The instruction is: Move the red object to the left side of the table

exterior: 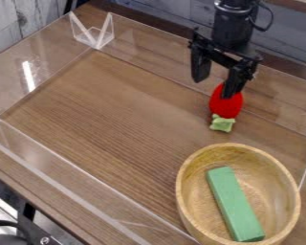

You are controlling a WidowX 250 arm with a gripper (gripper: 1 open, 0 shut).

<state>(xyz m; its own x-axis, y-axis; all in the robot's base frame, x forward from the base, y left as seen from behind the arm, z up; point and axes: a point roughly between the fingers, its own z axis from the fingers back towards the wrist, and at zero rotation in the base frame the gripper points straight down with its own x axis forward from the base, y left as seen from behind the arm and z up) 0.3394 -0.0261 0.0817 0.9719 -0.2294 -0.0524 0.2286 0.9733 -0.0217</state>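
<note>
red toy [225, 100] w/ lt green cap [221, 124], brn wood-grain table [104, 105], green block [235, 204]
</note>
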